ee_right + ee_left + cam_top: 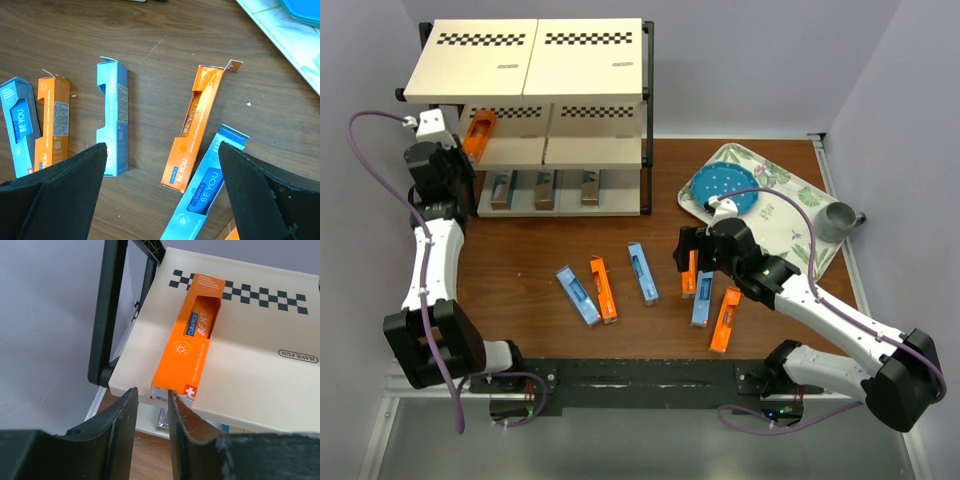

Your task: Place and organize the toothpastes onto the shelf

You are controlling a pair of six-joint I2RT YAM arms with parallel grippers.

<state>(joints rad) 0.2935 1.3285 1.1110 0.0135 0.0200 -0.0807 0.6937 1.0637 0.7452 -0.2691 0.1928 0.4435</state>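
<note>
Pale lilac walls close in a dark brown, wood-grain table (520, 300). At the upper left of the top view stands the three-tier shelf (525, 60), smooth cream boards in a black metal frame, each board edged with a black-and-white checkered strip. One glossy orange cardboard carton (187, 347), a long flat box with a cut-out window, lies flat on the left board of the middle tier. Its long axis runs from the board's front edge back to the checkered strip, leaning a little to the right in the left wrist view. The left gripper (151, 392) sits just at the carton's near end, its matte black fingers partly open with nothing between them. Three silver-grey cartons (544, 189) lie side by side on the bottom board, pointing front to back.

Six more cartons lie loose on the table in the lower middle of the top view, long axes roughly up-down in the frame. They are three light blue cartons (642, 272) and three orange ones (604, 289), some with end flaps sprung open. The right gripper (161, 150) hangs above them with its fingers spread wide, holding nothing. At the right, a floral-patterned rectangular tray (760, 165) carries a round blue plate (720, 185), with a grey cup (835, 220) at its right edge.
</note>
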